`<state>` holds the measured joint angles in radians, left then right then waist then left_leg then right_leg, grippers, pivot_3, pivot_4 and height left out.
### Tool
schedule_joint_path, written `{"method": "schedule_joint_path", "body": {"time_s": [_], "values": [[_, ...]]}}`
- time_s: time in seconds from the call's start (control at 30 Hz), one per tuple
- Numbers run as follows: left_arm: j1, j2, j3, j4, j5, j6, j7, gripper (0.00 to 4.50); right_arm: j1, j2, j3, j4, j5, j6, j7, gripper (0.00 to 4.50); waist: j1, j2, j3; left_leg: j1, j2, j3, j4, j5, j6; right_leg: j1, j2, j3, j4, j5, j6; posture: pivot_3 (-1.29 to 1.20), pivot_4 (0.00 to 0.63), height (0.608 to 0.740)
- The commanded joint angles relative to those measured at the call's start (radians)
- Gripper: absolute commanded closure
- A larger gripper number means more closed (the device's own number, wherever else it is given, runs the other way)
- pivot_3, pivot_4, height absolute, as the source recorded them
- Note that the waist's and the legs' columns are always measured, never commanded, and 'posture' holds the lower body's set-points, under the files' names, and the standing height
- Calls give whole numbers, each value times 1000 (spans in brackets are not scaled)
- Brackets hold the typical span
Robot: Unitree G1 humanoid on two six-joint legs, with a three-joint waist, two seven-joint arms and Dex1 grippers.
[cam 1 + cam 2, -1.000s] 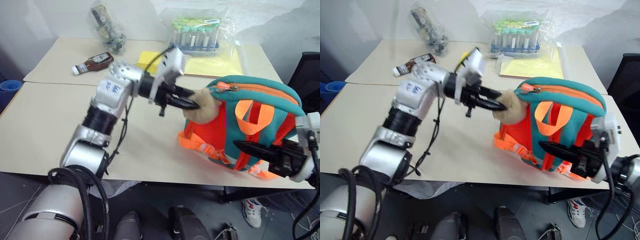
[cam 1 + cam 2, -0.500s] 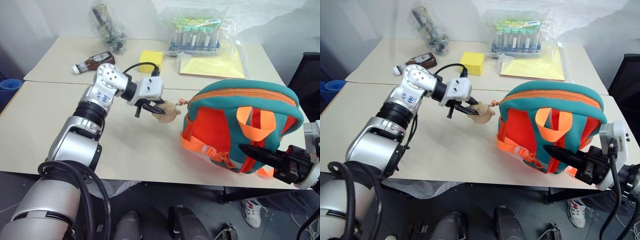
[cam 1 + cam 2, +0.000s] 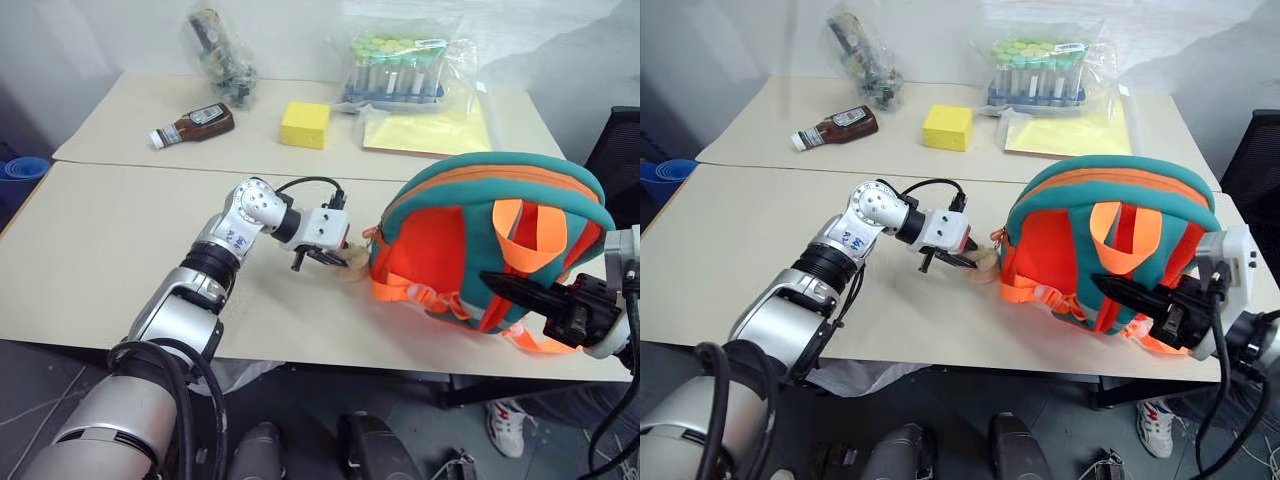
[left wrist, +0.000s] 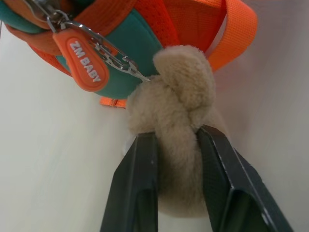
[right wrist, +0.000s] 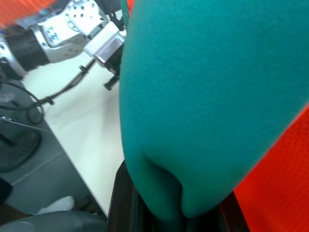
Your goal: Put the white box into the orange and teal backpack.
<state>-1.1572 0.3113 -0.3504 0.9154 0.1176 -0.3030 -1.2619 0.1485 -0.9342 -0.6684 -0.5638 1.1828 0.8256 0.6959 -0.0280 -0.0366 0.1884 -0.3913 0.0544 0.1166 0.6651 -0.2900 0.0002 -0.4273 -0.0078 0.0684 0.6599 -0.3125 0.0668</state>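
Head views: the small orange and teal fabric backpack [image 3: 490, 245] stands near the beige table's [image 3: 100, 240] right front edge. Left wrist view: the left gripper [image 4: 176, 145] clamps its tan plush toy [image 4: 181, 111]. Right wrist view: the right gripper [image 5: 166, 220] pinches the backpack's teal fabric

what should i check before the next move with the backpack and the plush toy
1. Left hand on the plush toy: ok, fingers on both sides of it.
2. Plush toy down at the table: ok.
3. Right hand gripping the orange and teal backpack: ok, teal fabric pinched.
4. Backpack upright: ok.
5. Backpack zipper open: cannot tell.
6. White box located: not ok; the yellow block, sauce bottle and some bagged items are nearby.
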Motion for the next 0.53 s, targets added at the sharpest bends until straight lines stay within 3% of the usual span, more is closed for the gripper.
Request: {"method": "schedule_joint_path", "body": {"time_s": [0.03,0.1,0.27,0.37,0.53], "values": [[-24,40,113,-57,-141,225,-116,2093,72,-80,-125,25,-68,10,125,3184,0,0,0,0,0,0,0,0,0,0,0,0,0,0,0,0,150,740],[-32,80,163,-83,-203,347,-183,1512,147,-120,-223,47,-103,25,238,2559,0,0,0,-2,0,0,0,0,0,-2,1,-1,0,-1,1,0,150,740],[-75,295,260,-121,-361,654,-349,30,379,-228,-601,305,-276,43,646,944,-6,0,0,0,-1,0,-2,-1,0,-1,2,-6,-1,-2,1,0,150,740],[-84,400,268,-149,-422,717,-353,0,423,-278,-709,474,-366,23,751,62,-7,-1,0,1,1,0,-1,-1,0,0,1,-8,-1,-2,1,0,150,740],[-51,415,319,-202,-454,717,-306,0,354,-254,-680,545,-392,14,735,62,-3,-1,0,4,-3,0,-1,-2,2,3,-2,-8,-1,-1,1,0,150,740]]}}
